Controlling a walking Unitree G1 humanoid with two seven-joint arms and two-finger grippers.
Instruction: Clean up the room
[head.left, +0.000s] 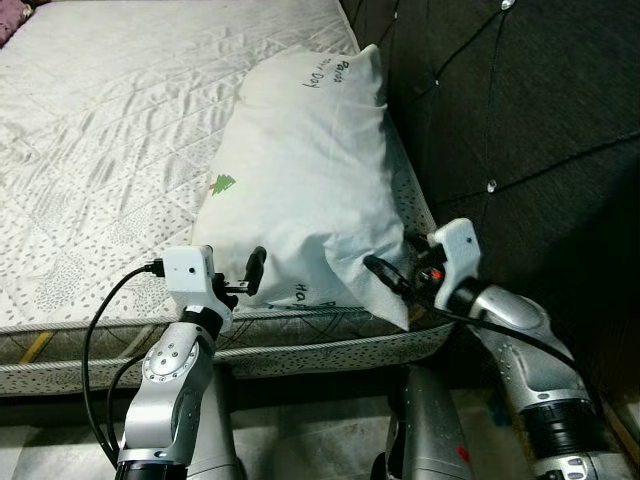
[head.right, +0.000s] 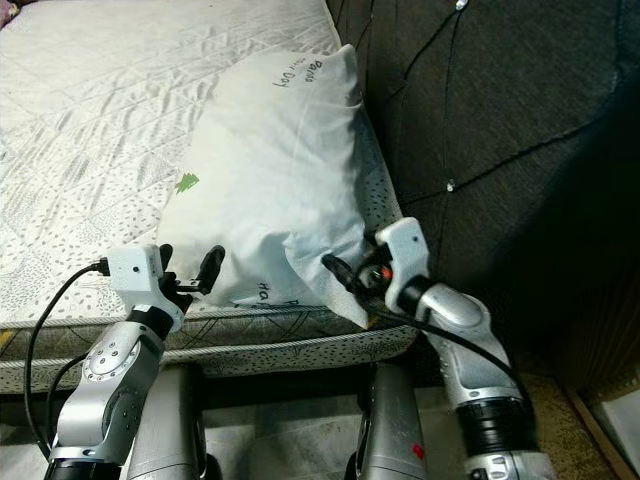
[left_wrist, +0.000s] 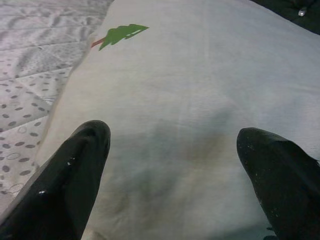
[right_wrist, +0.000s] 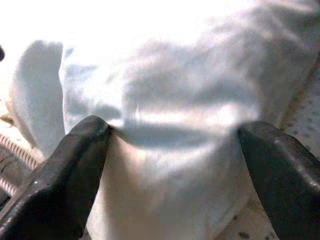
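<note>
At the bottom of the head picture I see my two silver arms coming up from the lower corners. My left claw (head.left: 252, 272) is in the lower middle, a bit left. Its two black fingers (left_wrist: 65, 175) are wide apart, and the tips sit right at the near edge of the big white soft pillow (head.left: 305, 190). In my left wrist picture the pillow cloth lies in the gap between the fingers, but they do not squeeze it.

My right claw (head.left: 390, 275) is in the lower middle, a bit right. Its fingers (right_wrist: 65, 170) are apart too, one on each side of the pillow's near corner. The cloth bunches up between them and touches the inner sides of both fingers. I cannot tell if they press it hard.

The pillow lies on the bed, near the middle of the picture and a little to the right. Its near end hangs just over the bed's front edge, by my claws. It has a small green tree print (head.left: 222, 184) on its left side and some dark writing near its far end and its near end. The words are too small for me to read.

Under it is the white quilted mattress (head.left: 110, 130) with little grey dots, filling the upper left. On the right, touching the pillow's side, stands the dark padded headboard (head.left: 520, 110) with shiny buttons.
</note>
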